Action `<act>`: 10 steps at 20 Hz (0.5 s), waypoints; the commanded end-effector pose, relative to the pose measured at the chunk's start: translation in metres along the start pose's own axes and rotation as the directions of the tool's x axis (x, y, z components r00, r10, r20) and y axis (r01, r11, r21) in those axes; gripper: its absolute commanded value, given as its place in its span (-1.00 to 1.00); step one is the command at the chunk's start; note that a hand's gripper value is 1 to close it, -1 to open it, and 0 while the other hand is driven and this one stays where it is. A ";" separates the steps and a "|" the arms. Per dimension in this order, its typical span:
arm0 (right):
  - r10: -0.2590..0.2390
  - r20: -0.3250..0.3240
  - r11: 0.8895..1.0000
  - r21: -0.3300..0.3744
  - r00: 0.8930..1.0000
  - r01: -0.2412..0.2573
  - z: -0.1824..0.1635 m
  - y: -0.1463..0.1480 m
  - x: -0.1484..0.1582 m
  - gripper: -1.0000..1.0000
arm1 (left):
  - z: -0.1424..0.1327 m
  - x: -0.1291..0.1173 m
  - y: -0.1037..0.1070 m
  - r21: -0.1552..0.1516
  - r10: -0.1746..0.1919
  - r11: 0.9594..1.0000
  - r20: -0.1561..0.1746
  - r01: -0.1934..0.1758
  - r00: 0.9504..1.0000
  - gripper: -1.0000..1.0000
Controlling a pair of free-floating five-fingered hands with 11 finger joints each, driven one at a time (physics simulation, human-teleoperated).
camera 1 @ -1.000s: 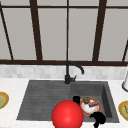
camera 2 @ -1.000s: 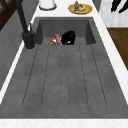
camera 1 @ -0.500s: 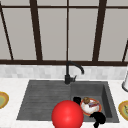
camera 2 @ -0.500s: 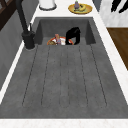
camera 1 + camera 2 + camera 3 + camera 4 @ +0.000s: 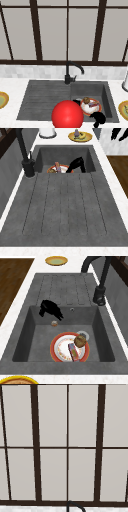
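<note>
Hand (image 5: 50, 309) near basin's (image 5: 40, 338) front wall

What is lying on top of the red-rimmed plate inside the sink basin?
On the plate lie a brown round food item and a flat reddish packet-like item. A hand hovers at the basin's near wall, apart from the plate. What is under these items is hidden.

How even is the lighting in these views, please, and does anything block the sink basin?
Front view: flat light, no glare, but a red ball covers the basin's left part beside the plate. Right side view: soft shading on the sink walls; a hand is pure black, without highlights. Left side view: evenly lit drainboard.
</note>
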 end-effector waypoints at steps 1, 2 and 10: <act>0.000 0.000 1.000 0.000 1.000 0.000 0.000 0.000 0.000 0.00 | 0.001 0.016 -0.010 -0.102 0.073 0.992 -0.061 -0.079 0.995 -1.00; 0.000 0.000 1.000 0.000 1.000 0.000 0.000 0.000 0.000 0.00 | 0.000 0.020 -0.013 -0.112 0.080 0.990 -0.056 -0.086 0.995 -1.00; 0.000 0.000 1.000 0.000 1.000 0.000 0.000 0.000 0.000 0.00 | 0.002 0.012 -0.030 -0.158 0.053 0.986 -0.035 -0.058 0.998 -1.00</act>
